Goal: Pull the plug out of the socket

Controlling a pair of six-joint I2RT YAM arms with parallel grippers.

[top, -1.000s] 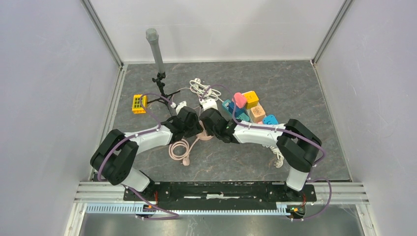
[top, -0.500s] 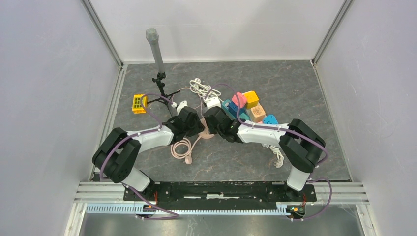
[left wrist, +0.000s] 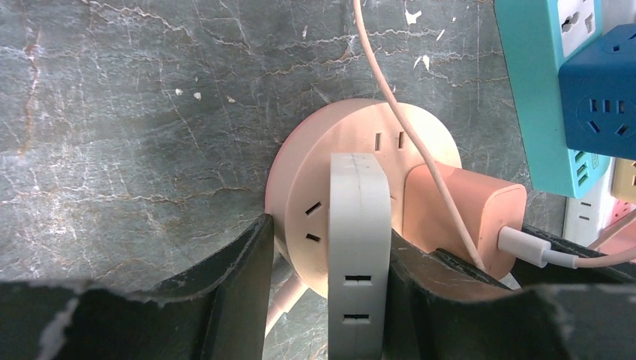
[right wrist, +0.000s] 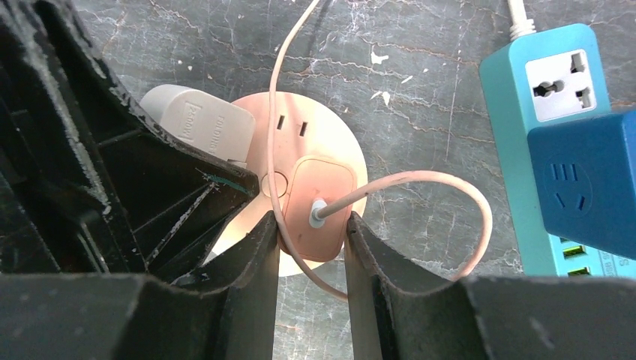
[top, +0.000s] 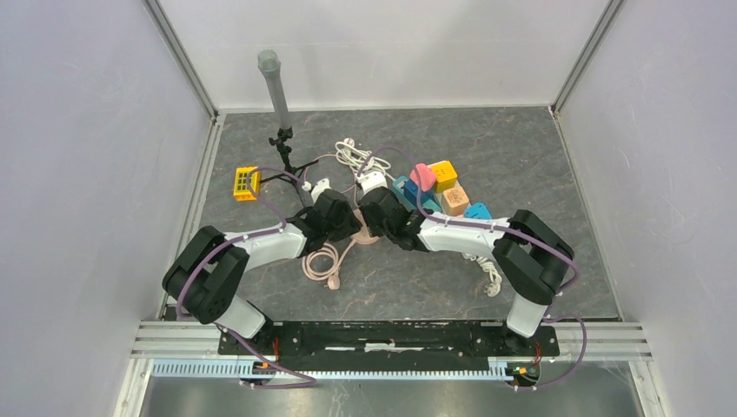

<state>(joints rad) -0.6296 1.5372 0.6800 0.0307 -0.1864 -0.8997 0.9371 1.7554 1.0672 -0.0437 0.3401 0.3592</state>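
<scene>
Lettering on white plug (right wrist: 210, 127) unreadable; right fingers (right wrist: 247, 277) pinch pink plug (right wrist: 330, 187), left fingers (left wrist: 225, 285) clamp socket (left wrist: 315, 165).

Open tabletop (top: 521, 148) lies upper right and lower centre of your top view. Right of the round socket (left wrist: 337, 127), the teal strip (left wrist: 532, 112) and blue cube (left wrist: 600, 97) hem you in; the tripod (top: 285, 139) stands upper left.

The round socket (left wrist: 352, 142) is lying on the table (left wrist: 112, 112), with an adapter (left wrist: 358, 240) and a plug (left wrist: 457, 217) sitting side by side on it; a power strip (left wrist: 536, 90) is lying near its right.
</scene>
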